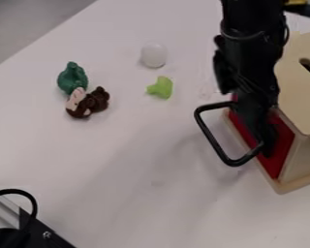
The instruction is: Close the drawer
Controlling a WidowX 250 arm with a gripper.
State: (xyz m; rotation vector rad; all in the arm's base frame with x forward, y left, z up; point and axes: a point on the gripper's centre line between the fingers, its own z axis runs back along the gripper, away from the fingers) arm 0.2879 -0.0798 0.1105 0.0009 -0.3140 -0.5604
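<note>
The camera view has, nearest, a dark device with a black cable [33, 201] at seven to eight o'clock, on the edge of the white bench [118, 193]. A little farther in, at four o'clock, the wooden cabinet [309, 157] stands on its pale base, and the red drawer [284, 145] sits in its front. The drawer's black loop handle [214, 140] juts out toward the middle of the bench. The tool [266, 144] hangs down close against the red front, just beside the handle; whether it is clenched or released I cannot tell, nor whether it touches the drawer. The red face looks roughly level with the wooden frame around it, so I judge the drawer shut or nearly so; the arm hides part of it, and a small last push may be left, then backing the tool away. Farther off, at nine to ten o'clock, a brown plush monkey [96, 100] lies against a dark green toy [72, 78]. Toward twelve o'clock lie a light green toy piece [161, 87] and, beyond it, a white egg-like ball [153, 54]. The black arm [251, 48] comes in from one o'clock.
</note>
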